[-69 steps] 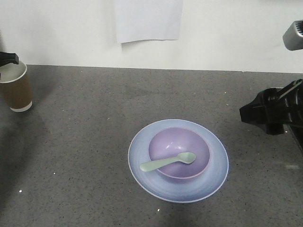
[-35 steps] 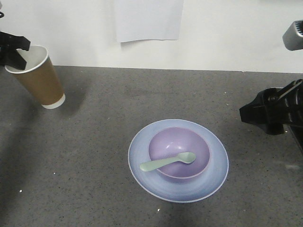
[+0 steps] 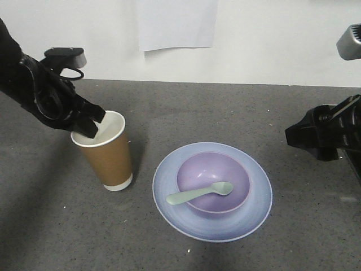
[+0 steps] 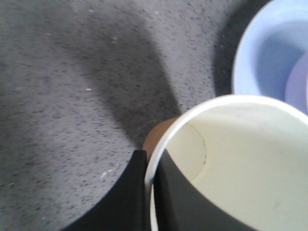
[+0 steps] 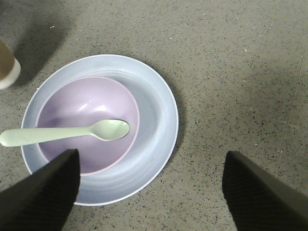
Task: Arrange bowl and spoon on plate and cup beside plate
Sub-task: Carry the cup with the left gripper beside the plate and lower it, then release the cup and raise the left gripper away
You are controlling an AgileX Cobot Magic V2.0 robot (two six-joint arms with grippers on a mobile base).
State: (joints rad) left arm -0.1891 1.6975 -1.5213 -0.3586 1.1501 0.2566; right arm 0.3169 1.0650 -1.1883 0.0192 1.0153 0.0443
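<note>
The pale blue plate (image 3: 256, 209) lies on the grey table with the lavender bowl (image 3: 213, 180) on it. The mint-green spoon (image 3: 200, 193) rests across the bowl's left rim. The brown paper cup (image 3: 110, 158) is tilted in the air just left of the plate. My left gripper (image 3: 89, 127) is shut on the cup's rim (image 4: 153, 168), one finger inside and one outside. My right gripper (image 5: 151, 192) is open, hovering to the right of the plate; bowl (image 5: 86, 120) and spoon (image 5: 67, 134) show in its wrist view.
A white sheet of paper (image 3: 176, 23) hangs on the back wall. The right arm (image 3: 327, 132) hovers at the right side of the table. The left arm (image 3: 34, 84) reaches in from the left.
The left gripper has carried the cup from the far left edge rightward, still tilted in the air, to beside the plate. The right arm has not moved.
</note>
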